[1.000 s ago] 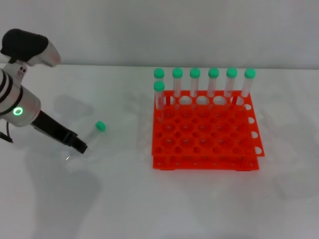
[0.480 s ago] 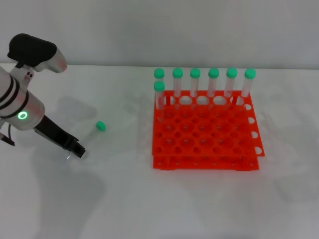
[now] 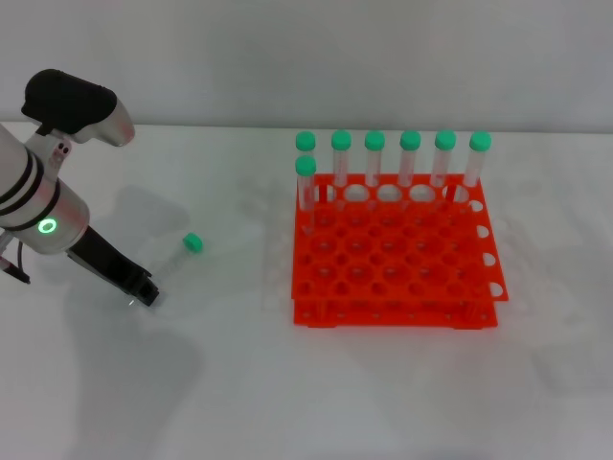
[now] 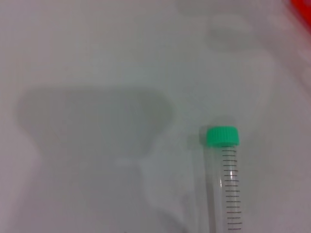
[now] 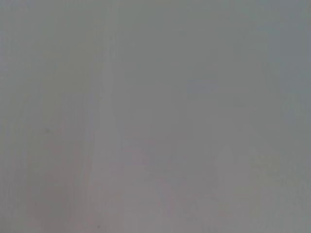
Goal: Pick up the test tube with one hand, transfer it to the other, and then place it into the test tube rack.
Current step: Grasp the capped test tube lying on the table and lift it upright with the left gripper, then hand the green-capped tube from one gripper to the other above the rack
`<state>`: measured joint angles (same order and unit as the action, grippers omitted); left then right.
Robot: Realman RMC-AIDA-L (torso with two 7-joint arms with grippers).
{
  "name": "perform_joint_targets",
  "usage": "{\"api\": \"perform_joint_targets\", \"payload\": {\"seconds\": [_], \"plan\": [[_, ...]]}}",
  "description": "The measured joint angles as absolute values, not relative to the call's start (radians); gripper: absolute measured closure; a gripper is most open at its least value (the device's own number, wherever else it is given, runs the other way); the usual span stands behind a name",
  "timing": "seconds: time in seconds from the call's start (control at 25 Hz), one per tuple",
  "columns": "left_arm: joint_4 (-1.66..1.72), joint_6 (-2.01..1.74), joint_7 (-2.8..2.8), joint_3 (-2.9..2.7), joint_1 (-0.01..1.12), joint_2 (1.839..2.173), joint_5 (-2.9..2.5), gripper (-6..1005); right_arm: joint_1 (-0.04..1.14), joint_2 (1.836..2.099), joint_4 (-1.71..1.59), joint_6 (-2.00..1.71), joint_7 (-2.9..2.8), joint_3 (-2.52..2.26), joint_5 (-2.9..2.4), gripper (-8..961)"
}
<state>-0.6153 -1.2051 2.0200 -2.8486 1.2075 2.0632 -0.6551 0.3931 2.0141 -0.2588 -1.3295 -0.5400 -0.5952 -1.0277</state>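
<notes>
**Left gripper low beside the loose tube, grasp not yet made**

In the head view the left gripper sits at the lower left of the frame, close over the white table, on the arm with the green ring. The test tube lies flat just up and right of the gripper tip, its green cap pointing toward the test tube rack at centre right. Whether the tip touches the tube's clear end cannot be told, nor how far apart the fingers stand; nothing appears lifted off the table. The left wrist view shows the capped end of the tube lying along the surface, with its printed graduations facing up.

Seven tubes already stand along the rack's far and left edge. The right gripper is not in view; its wrist camera shows only a blank grey surface.

The risks look plain: a round, slick tube may roll away if nudged off-centre, and a grasp too near the clear end could let it tilt, leaving the other gripper little room to take hold.
</notes>
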Motion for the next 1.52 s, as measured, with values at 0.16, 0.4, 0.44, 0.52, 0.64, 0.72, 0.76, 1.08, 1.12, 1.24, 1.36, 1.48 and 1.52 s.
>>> {"api": "perform_joint_targets", "payload": {"seconds": [0.16, 0.4, 0.44, 0.52, 0.64, 0.72, 0.76, 1.08, 1.12, 1.24, 1.36, 1.48, 1.52], "plan": [[-0.615, -1.201, 2.022, -2.849, 1.209, 2.063, -0.659, 608, 0.396, 2.014, -0.259, -1.33, -0.54, -0.595, -1.028, 115], [-0.62, -1.173, 2.052, -2.849, 1.216, 2.059, -0.661, 804, 0.401, 2.014, -0.259, -1.329, -0.54, -0.596, -1.028, 115], [-0.618, -1.165, 2.056, -2.849, 1.216, 2.058, -0.659, 808, 0.401, 2.014, -0.259, -1.329, -0.54, -0.596, -1.028, 115], [-0.617, -1.157, 2.059, -2.849, 1.217, 2.057, -0.656, 817, 0.402, 2.014, -0.259, -1.33, -0.54, -0.596, -1.028, 115], [-0.626, -1.156, 2.055, -2.849, 1.227, 2.059, -0.637, 817, 0.402, 2.014, -0.26, -1.332, -0.542, -0.597, -1.028, 115], [-0.651, -1.167, 2.042, -2.849, 1.235, 2.061, -0.602, 817, 0.4, 2.013, -0.264, -1.337, -0.549, -0.597, -1.028, 115], [-0.665, -1.176, 2.028, -2.849, 1.236, 2.062, -0.575, 817, 0.398, 2.012, -0.266, -1.339, -0.555, -0.598, -1.028, 115], [-0.842, -1.483, 1.685, -2.849, 1.164, 2.058, -0.115, 817, 0.375, 2.009, -0.272, -1.372, -0.595, -0.599, -1.028, 115], [-0.847, -1.505, 1.667, -2.849, 1.157, 2.057, -0.092, 817, 0.372, 2.008, -0.272, -1.374, -0.595, -0.599, -1.028, 115], [-0.868, -1.644, 1.568, -2.849, 1.135, 2.055, -0.004, 817, 0.365, 2.008, -0.272, -1.376, -0.596, -0.598, -1.028, 115], [-0.901, -1.787, 1.482, -2.849, 1.124, 2.065, 0.058, 817, 0.359, 2.007, -0.272, -1.376, -0.609, -0.6, -1.027, 115], [-0.909, -1.911, 1.411, -2.849, 1.123, 2.069, 0.082, 817, 0.356, 2.007, -0.272, -1.379, -0.64, -0.604, -1.028, 115], [-0.909, -1.943, 1.394, -2.849, 1.125, 2.069, 0.089, 817, 0.355, 2.006, -0.272, -1.38, -0.651, -0.607, -1.032, 115]]}}
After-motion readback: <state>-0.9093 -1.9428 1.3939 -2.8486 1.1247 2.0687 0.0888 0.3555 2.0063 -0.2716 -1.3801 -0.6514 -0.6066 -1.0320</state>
